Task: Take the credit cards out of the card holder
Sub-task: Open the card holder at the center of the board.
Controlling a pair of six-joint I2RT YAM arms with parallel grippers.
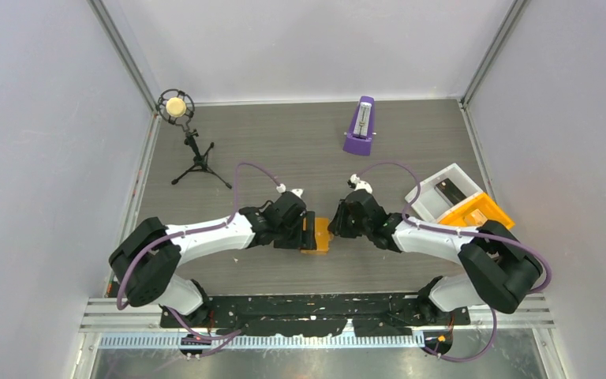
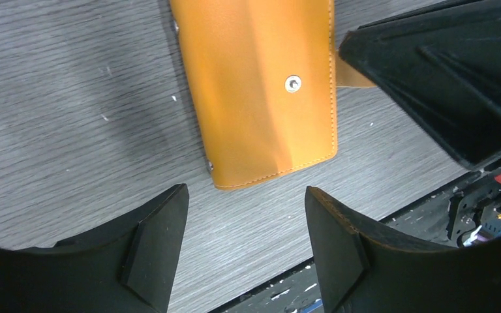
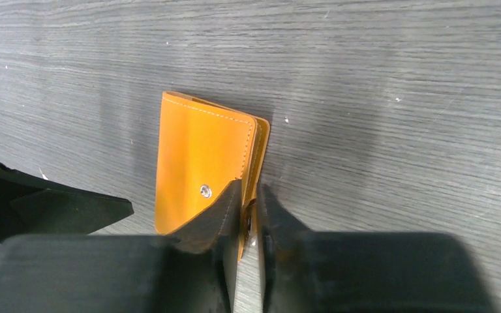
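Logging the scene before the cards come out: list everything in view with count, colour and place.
card holder: one, orange, folded, table centre
credit cards: none visible
metronome: one, purple, far side
microphone on tripod: one, black, cream head, far left
white bin: one, right side, dark item inside
orange bin: one, against the white bin
table: one, grey wood grain
left fingers: two, black, open, beside the holder
right fingers: two, black, pinching the holder's edge
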